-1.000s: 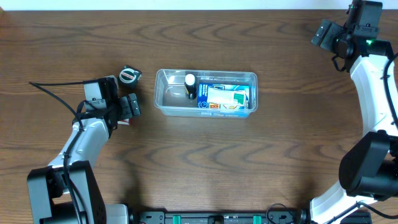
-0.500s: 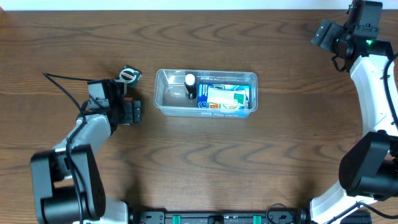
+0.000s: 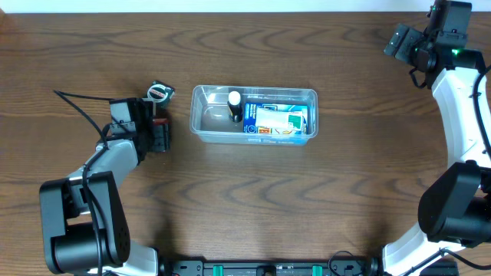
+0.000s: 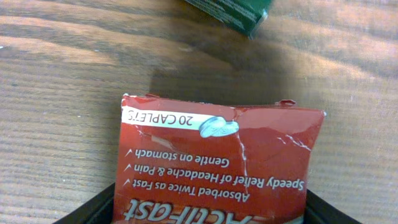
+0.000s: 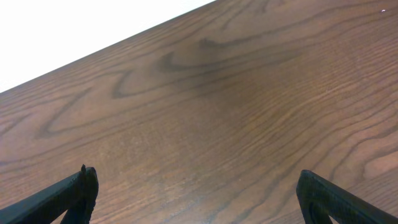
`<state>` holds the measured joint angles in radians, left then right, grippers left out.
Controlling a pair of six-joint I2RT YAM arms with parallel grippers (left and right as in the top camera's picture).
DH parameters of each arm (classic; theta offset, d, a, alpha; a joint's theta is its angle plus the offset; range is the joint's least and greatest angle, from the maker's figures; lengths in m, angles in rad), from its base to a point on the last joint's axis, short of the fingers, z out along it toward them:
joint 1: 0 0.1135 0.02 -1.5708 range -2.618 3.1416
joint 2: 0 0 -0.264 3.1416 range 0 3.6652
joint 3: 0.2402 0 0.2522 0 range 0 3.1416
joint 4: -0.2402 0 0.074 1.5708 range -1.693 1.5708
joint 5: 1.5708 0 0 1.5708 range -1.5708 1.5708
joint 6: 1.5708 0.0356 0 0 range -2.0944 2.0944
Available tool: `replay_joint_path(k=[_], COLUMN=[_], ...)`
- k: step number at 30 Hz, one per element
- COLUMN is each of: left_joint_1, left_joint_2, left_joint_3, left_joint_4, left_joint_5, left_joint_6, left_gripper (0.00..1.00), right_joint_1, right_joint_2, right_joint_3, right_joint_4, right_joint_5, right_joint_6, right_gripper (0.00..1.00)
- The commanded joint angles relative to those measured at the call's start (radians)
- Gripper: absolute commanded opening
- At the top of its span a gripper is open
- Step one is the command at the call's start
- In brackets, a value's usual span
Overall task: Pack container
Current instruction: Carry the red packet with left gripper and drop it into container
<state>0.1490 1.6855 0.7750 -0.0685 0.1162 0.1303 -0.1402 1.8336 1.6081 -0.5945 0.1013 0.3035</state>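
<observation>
The clear container [image 3: 198,115] stands mid-table and holds a blue and white box [image 3: 276,120] and a dark bottle with a white cap [image 3: 234,103]. Left of it, my left gripper [image 3: 161,134] is closing on a red caplet box [image 3: 159,121]. In the left wrist view the red box [image 4: 217,155] fills the space between the two black fingers [image 4: 87,208], low over the wood, with my left gripper [image 4: 208,208] closing on it. My right gripper [image 3: 397,42] hangs open at the far right corner; the right wrist view shows its gripper [image 5: 196,193] over bare wood.
A small dark item with a pale ring [image 3: 158,93] lies just beyond the left gripper. A dark green box corner [image 4: 233,15] shows at the top of the left wrist view. The table's far edge [image 5: 93,50] runs close to the right gripper.
The left gripper has moved down over the red box and is closing on it. The right arm has not moved.
</observation>
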Motion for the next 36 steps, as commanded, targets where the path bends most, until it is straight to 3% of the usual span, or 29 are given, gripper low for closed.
replay_joint_path(k=[1, 15, 21, 26, 36], left_joint_1=[0.003, -0.09, -0.206, -0.291, -0.378], left_joint_2=[-0.045, -0.394, -0.378, -0.355, -0.274], left_joint_3=[0.013, 0.013, 0.013, 0.013, 0.013], left_joint_4=[0.016, 0.026, 0.06, 0.071, 0.134], left_joint_5=[-0.008, 0.101, 0.1, 0.003, -0.039], left_joint_6=[-0.06, -0.294, -0.351, -0.354, -0.351], left_gripper=[0.66, 0.64, 0.64, 0.65, 0.65], right_joint_1=[-0.004, -0.003, -0.004, -0.003, -0.003], right_joint_2=[0.002, 0.002, 0.002, 0.001, 0.002], right_joint_3=[-0.002, -0.002, -0.002, -0.002, -0.002], right_joint_4=[-0.001, -0.001, -0.001, -0.002, -0.001], right_joint_5=[-0.001, -0.001, -0.001, -0.001, -0.001], right_joint_6=[-0.002, -0.002, -0.002, -0.002, -0.002], right_gripper=[0.99, 0.99, 0.99, 0.99, 0.99])
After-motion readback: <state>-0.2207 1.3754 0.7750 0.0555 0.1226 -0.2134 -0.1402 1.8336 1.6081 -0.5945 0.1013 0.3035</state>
